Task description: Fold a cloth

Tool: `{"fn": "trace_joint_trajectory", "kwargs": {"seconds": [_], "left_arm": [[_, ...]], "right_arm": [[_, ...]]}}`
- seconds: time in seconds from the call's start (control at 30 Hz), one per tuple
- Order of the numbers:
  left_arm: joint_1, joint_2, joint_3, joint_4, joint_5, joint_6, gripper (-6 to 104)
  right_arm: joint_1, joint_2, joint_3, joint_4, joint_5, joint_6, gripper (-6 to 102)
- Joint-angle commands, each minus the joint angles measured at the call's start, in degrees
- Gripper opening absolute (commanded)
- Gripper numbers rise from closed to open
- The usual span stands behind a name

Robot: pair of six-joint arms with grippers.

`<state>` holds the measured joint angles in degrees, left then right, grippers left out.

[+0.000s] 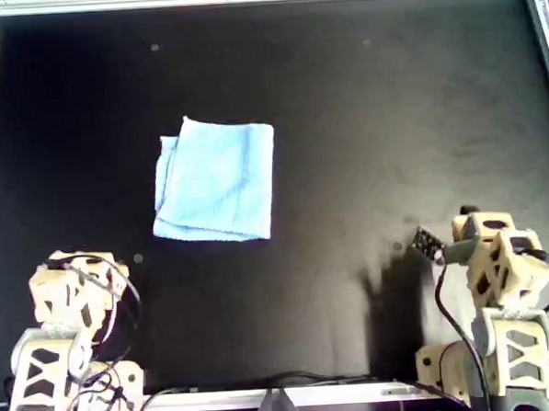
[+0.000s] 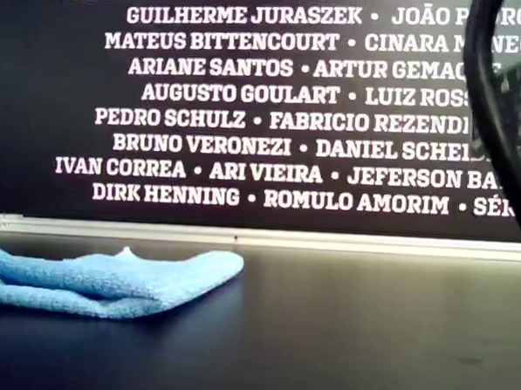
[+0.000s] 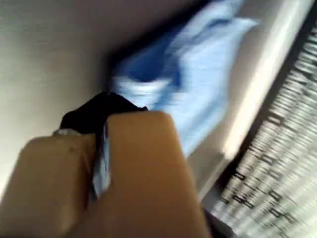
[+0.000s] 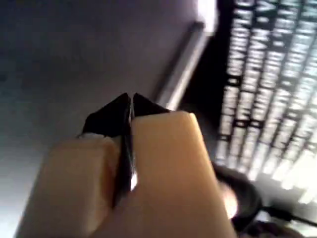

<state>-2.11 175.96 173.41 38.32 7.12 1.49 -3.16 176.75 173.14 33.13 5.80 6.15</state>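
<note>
Folded light-blue cloth on a black table, with two robot arms parked at the near edge.

The cloth is seen lying flat and folded into a rough rectangle, left of centre in the overhead view, well apart from both arms. The left gripper is shown with its jaws pressed together and nothing between them; the cloth is blurred beyond it. The right gripper is likewise seen with jaws closed on nothing. A wall printed with white names is seen behind the table.
</note>
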Motion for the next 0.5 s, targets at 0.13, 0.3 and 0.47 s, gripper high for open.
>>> {"fn": "trace_joint_trajectory", "kwargs": {"seconds": [0.13,0.3,0.47], "left_arm": [[0.7,1.0,-0.8,4.8,-0.3,0.3,-2],[0.7,1.0,-0.8,10.6,-0.3,0.3,-2],[0.7,1.0,-0.7,10.8,-0.3,0.3,-2]], "right_arm": [[0.4,1.9,0.9,9.1,-0.4,-0.26,0],[-0.4,1.9,0.9,12.3,0.5,-0.18,0],[0.4,1.6,0.9,12.6,-0.3,-0.18,1]]}}
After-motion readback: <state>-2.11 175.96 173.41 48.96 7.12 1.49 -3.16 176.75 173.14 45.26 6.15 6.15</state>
